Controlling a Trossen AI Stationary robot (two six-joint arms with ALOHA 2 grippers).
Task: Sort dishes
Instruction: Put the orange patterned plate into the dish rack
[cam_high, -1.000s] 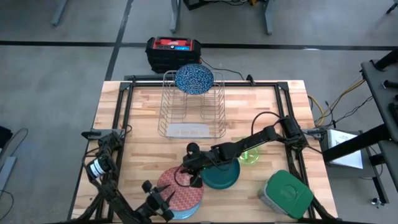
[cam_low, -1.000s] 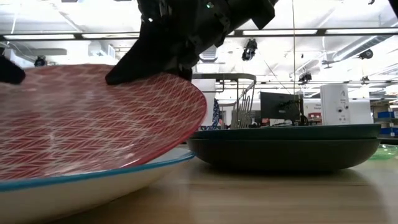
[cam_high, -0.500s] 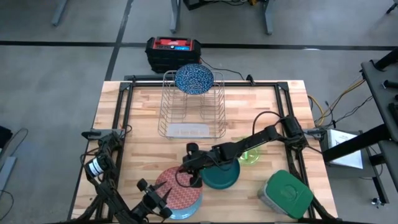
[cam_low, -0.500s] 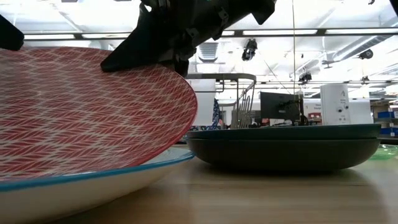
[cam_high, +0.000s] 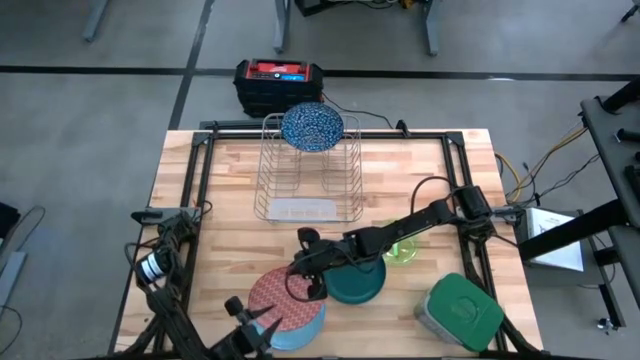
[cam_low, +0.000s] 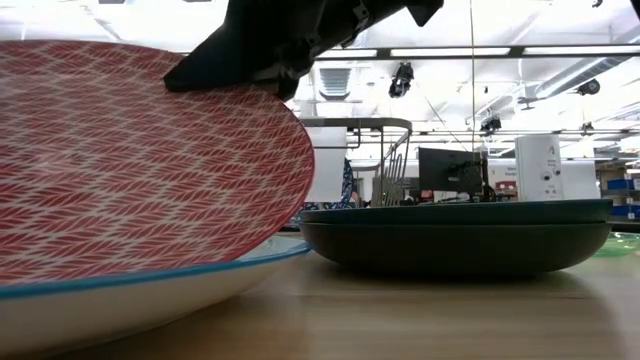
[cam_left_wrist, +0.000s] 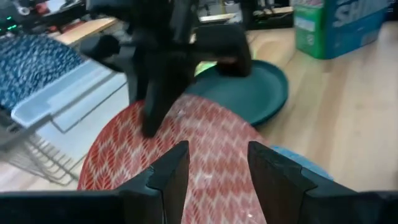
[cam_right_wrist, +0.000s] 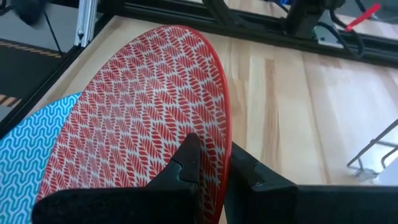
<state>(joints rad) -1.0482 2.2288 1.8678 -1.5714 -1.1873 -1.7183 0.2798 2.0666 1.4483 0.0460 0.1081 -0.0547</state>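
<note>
Item one, nearest edge of the worktop (cam_high: 230, 200): we are seeing the left gripper (cam_high: 255, 332) hovering with its fingertips over the near left edge of the plate stack, its fingers (cam_left_wrist: 168, 177) standing apart and gripping nothing.

Item two: the red-patterned plate (cam_high: 283, 305) is tilting up off the light blue plate (cam_high: 310, 328) beneath it. The right gripper (cam_high: 308, 287) is pinching the red plate's rim on the side toward the dark green plate, one of its fingers (cam_right_wrist: 186, 165) lying on the patterned face and the other behind the edge. In the low view the red plate (cam_low: 130, 170) is leaning steeply, with the blue-rimmed plate (cam_low: 150, 290) lying flat under it.

Item three: the dark green plate (cam_high: 357, 283) is resting flat just beside the stack, partly under the right arm.

Item four: the neon-green cup (cam_high: 402, 250) is sitting beyond the green plate, toward the right edge.

Item five: the grey container with green lid (cam_high: 460, 312) is sitting at the near right corner.

Item six, farthest: the wire rack (cam_high: 305, 175) is holding the blue-speckled plate (cam_high: 312, 126) upright at its far end.
</note>
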